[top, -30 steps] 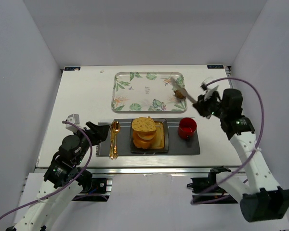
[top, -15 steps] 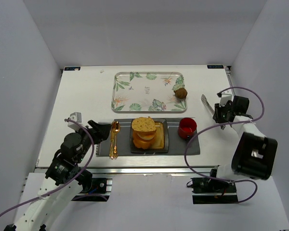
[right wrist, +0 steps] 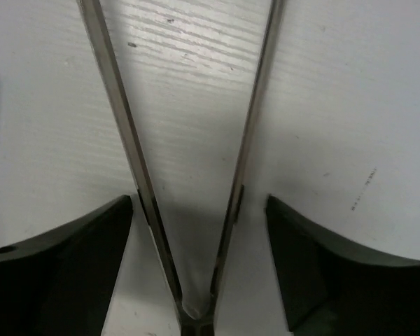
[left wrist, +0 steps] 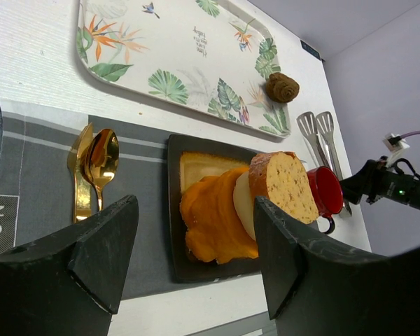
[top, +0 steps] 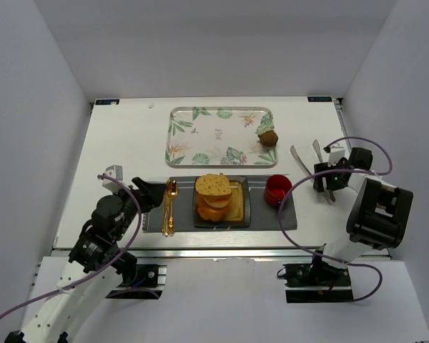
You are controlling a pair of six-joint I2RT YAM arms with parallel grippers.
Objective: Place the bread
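Right arm has drawn back from the leaf-print tray (top: 216, 132) to the table's right side. The muffin (top: 269, 137) it carried now sits at the tray's right end, and the tongs (left wrist: 307, 127) lie flat on the table (top: 121, 143).

Right gripper (right wrist: 197, 206): fingers spread wide, with the splayed tong arms between them. No pad is seen pressing on either arm, so I judge it has hold of nothing. Left gripper (left wrist: 196, 204): wide open, empty, hovering near the left end of the grey placemat (top: 154, 218).

Layout: the tray is at the far centre, with the placemat nearer the bases. On the mat stands a black square plate (top: 244, 207), with a red cup (top: 277, 189) to its right and a gold spoon (top: 171, 189) and fork to its left.

The bread (top: 214, 184) tops the food stacked on the plate, lying tilted with its speckled face up.

Handling, by judgement: light, soft and easily crushed or crumbed, and unsteady on its perch. Best hold is across opposite crust edges, or under the raised edge, with light pressure.

Room: the tray's middle and left are bare, and open table lies left of the mat. The cup stands close to the plate — approach from above or from the left.
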